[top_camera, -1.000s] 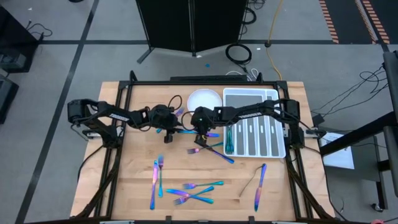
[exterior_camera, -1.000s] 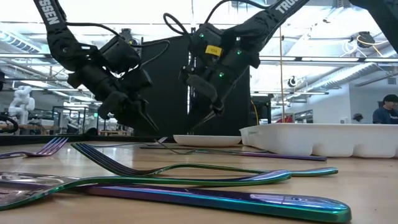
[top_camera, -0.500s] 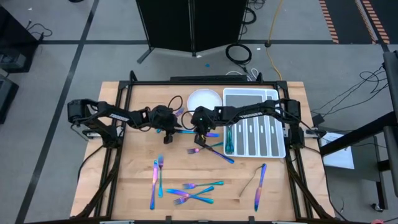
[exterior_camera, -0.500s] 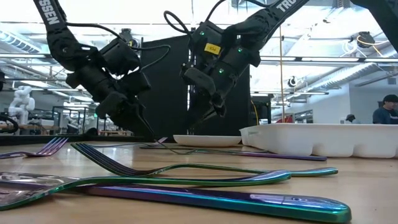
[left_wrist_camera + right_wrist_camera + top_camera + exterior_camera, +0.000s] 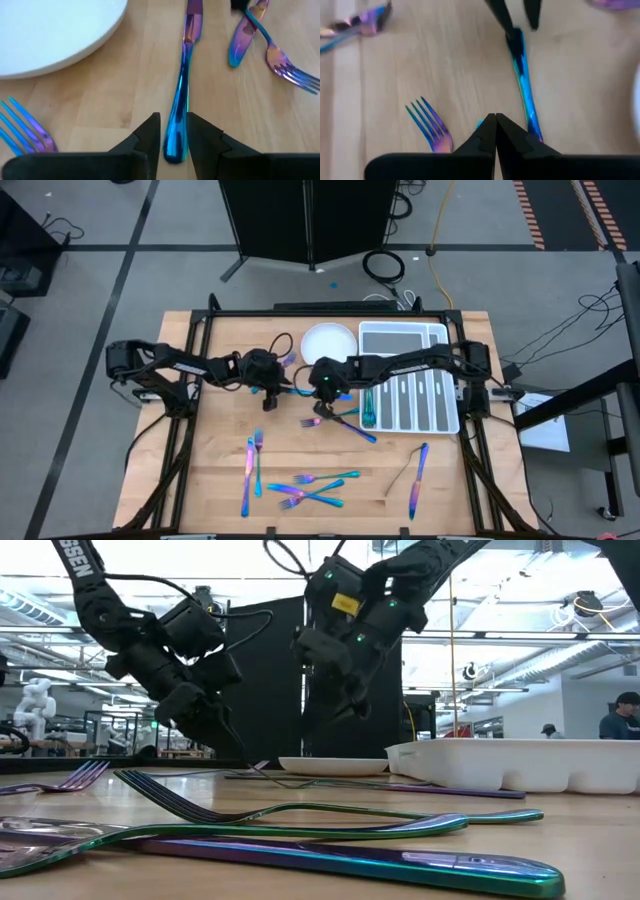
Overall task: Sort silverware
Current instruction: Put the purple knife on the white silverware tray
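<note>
left gripper (image 5: 174, 137): spread astride knife (image 5: 181, 95) handle end | right gripper (image 5: 495, 131): pressed together, raised | plate (image 5: 55, 35) edge beside knife

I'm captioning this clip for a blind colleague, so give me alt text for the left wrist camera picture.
The left tool straddles the handle end of an iridescent blue knife lying on the wooden table, one dark finger on each side. A white plate fills one corner, a fork's tines show at one edge, and a knife and another fork lie beyond.

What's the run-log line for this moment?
left tool: fingers straddling knife handle near plate, not closed | right tool: shut, empty, raised above table | tray: several pieces inside
</note>
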